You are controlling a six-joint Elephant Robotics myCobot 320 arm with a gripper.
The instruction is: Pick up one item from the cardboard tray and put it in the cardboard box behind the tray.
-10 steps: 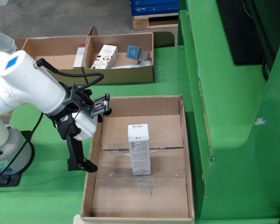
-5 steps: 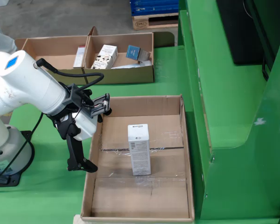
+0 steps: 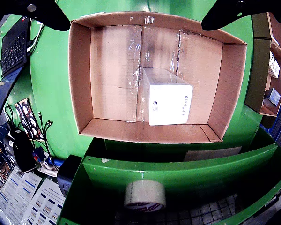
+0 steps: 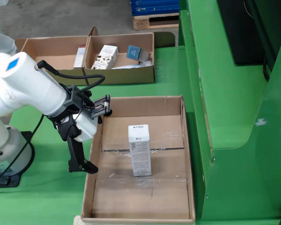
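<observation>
1. The black two-fingered pincer (image 4: 86, 136) hangs spread and empty over the left wall of the large open cardboard box (image 4: 189, 154), as the fixed view shows it; the riding view shows its dark fingers (image 3: 229, 14) wide apart at the top corners.
2. One white rectangular carton (image 4: 140, 149) lies on the floor of that box, near the middle and apart from the walls; in the riding view the same carton (image 3: 166, 96) sits right of centre.
3. Judged step: one placement looks done, and the arm is free for another pick.
4. The next move calls for travel to the shallow two-compartment cardboard tray (image 4: 122, 75) farther off on the green bench (image 4: 168, 86), then a descent over a single item.
5. Count: one pincer, one large box, one tray, one carton in the box. The tray's right compartment holds at least two small packages, a white printed one (image 4: 106, 56) and a blue-grey one (image 4: 135, 52); the left holds one narrow package (image 4: 79, 56).
</observation>
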